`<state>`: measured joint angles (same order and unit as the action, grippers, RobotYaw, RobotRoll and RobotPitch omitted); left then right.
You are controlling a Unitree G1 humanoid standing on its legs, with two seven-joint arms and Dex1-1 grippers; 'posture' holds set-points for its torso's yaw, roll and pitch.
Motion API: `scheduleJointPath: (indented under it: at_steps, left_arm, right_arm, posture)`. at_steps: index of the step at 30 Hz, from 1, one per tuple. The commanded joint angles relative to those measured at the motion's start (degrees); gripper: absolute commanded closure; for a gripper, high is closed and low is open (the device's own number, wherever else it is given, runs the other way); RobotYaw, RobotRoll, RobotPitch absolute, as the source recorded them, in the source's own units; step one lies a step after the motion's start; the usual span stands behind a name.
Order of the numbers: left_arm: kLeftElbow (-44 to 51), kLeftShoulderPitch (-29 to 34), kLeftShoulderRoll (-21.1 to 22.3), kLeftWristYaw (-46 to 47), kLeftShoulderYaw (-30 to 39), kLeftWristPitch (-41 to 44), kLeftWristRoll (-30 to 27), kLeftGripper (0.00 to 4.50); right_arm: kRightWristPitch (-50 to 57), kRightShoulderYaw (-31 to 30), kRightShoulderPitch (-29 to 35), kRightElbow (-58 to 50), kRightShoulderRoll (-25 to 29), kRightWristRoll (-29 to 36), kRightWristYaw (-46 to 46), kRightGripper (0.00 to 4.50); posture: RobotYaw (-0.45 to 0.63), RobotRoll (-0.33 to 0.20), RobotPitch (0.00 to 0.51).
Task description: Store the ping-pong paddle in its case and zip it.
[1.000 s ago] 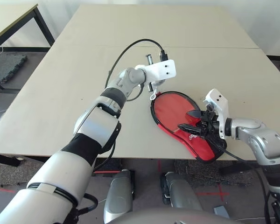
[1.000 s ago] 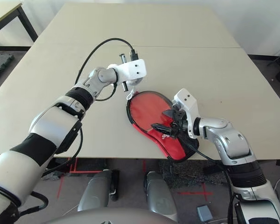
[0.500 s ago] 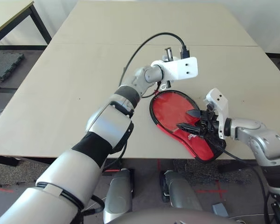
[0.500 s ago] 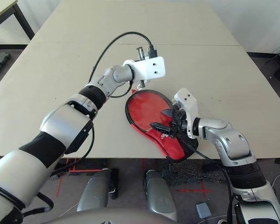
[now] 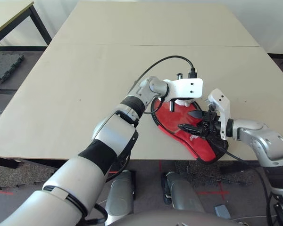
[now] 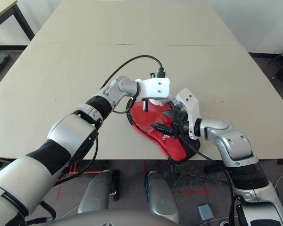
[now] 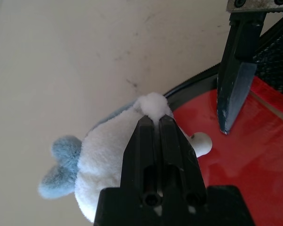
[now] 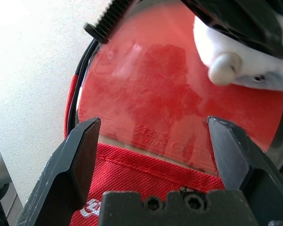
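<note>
The case (image 5: 205,148) lies open by the table's front edge, red fabric up, black zipper rim (image 7: 193,82) around it. Inside it lies the ping-pong paddle (image 5: 171,117), its red face (image 8: 155,99) showing and its handle hidden in the case's narrow end. My left gripper (image 7: 153,121) is shut on a white fuzzy lump (image 7: 108,174) with blue ears, at the case's far rim. My right gripper (image 5: 191,121) stands open just above the case's neck, one black finger (image 7: 233,80) pointing down at the paddle face.
The case's narrow end hangs over the table's front edge (image 5: 146,159). A black cable (image 5: 165,61) loops above my left wrist. The beige table (image 5: 85,70) stretches far and left. Another table (image 5: 9,19) stands at the far left.
My left gripper has swung from the case's left far edge round to its far right rim, taking the white lump along and dropping lower. The right gripper has stayed put.
</note>
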<state>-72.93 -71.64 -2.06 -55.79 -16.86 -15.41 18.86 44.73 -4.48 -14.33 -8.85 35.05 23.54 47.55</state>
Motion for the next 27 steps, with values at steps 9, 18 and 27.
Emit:
scheduleJointPath:
  at_steps: [9,18,27]
  left_arm:
    - [8.6,4.1,4.5,-8.5,1.6,9.9,-4.9,0.68]
    - [21.2,7.9,8.6,-10.6,4.2,18.8,-10.4,0.01]
    - [42.5,16.3,15.2,-11.8,6.0,31.5,-16.5,0.01]
  right_arm:
    - [2.1,-5.3,0.3,8.9,-0.2,-2.6,1.0,0.00]
    - [0.3,-6.8,-2.0,12.3,-1.1,-3.9,2.4,0.00]
    - [-1.2,-7.3,-3.3,14.4,-2.5,-5.0,2.9,0.00]
  posture:
    - [0.01,0.000,0.099]
    - [0.06,0.000,0.079]
    - [0.06,0.000,0.067]
